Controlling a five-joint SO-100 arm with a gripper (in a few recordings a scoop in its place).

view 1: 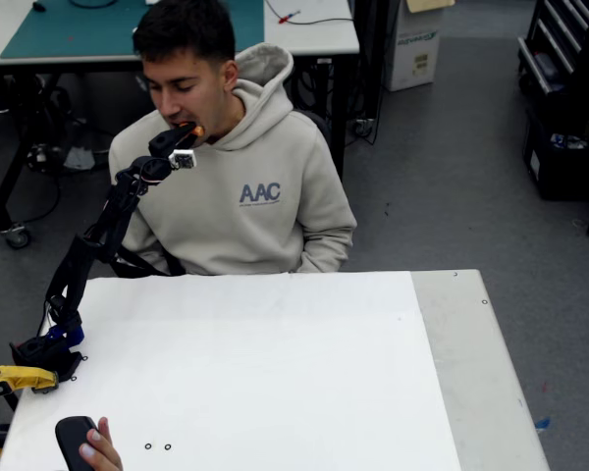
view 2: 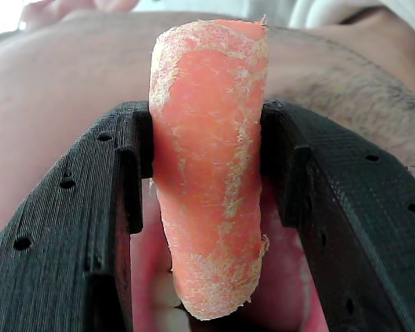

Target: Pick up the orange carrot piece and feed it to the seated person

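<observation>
The orange carrot piece (view 2: 211, 166) stands lengthwise between my gripper's (view 2: 207, 155) black fingers (view 2: 76, 228), which are shut on it. In the fixed view the gripper (view 1: 188, 134) is raised at the seated person's (view 1: 245, 186) mouth, and the carrot piece (view 1: 197, 130) shows as an orange tip at the lips. The wrist view looks straight into the person's open mouth, with the carrot's lower end already in it. The person wears a beige hoodie with blue "AAC" letters and sits behind the white table (view 1: 275, 373).
The black arm rises from its base (view 1: 44, 353) at the table's left edge, beside a yellow clamp (view 1: 15, 378). A hand on a black object (view 1: 79, 442) shows at the bottom left. Another table (view 1: 314, 34) stands behind the person.
</observation>
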